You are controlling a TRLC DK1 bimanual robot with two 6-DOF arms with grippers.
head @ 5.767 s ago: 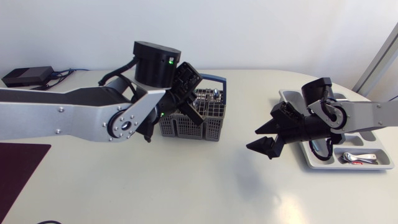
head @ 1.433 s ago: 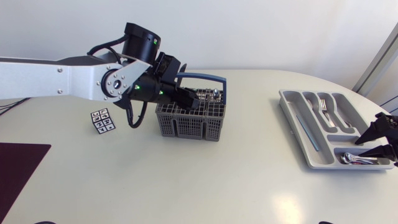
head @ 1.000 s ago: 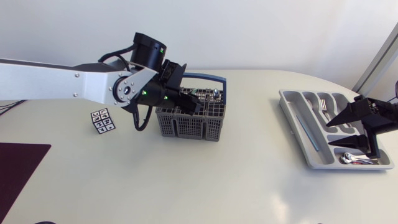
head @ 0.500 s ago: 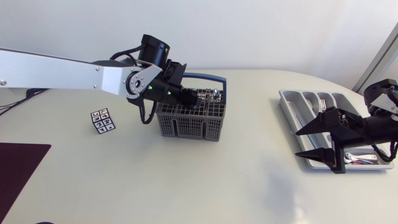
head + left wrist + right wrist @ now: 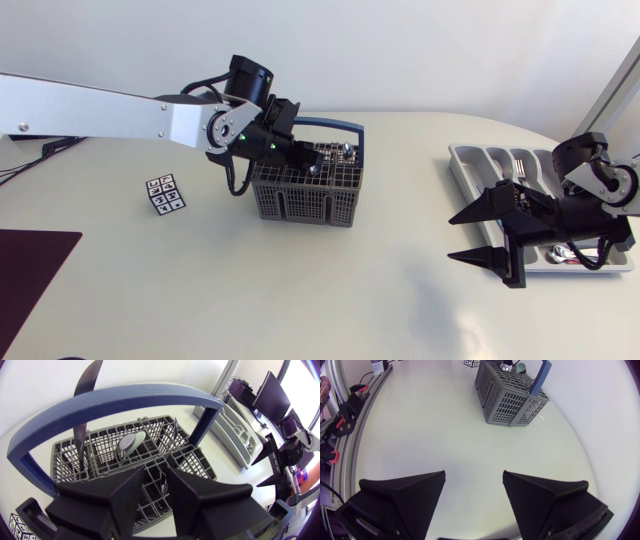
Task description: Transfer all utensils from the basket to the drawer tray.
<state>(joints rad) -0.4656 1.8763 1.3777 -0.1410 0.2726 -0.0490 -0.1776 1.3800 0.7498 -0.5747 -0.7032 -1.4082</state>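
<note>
A grey wire basket (image 5: pixel 305 197) with a blue handle (image 5: pixel 335 126) stands at the table's middle back. My left gripper (image 5: pixel 305 160) is held just above its grid, under the handle. In the left wrist view the left gripper (image 5: pixel 156 472) sits over the basket grid (image 5: pixel 100 455), with a spoon (image 5: pixel 131 442) and a knife (image 5: pixel 82 390) standing ahead of it. The grey drawer tray (image 5: pixel 480 190) lies at the right and holds a fork (image 5: pixel 520 165). My right gripper (image 5: pixel 452 238) hangs open and empty over bare table just left of the tray. The right wrist view shows the right gripper (image 5: pixel 473 477) facing the distant basket (image 5: pixel 510 397).
A small cube with black-and-white markings (image 5: pixel 165 194) sits left of the basket. A dark mat (image 5: pixel 30 270) covers the table's front left corner. My right arm (image 5: pixel 590 200) lies across the tray and hides part of its contents.
My right arm has swung left from the tray's far side across the tray; its open gripper now points over the table left of it. My left gripper has stayed over the basket.
</note>
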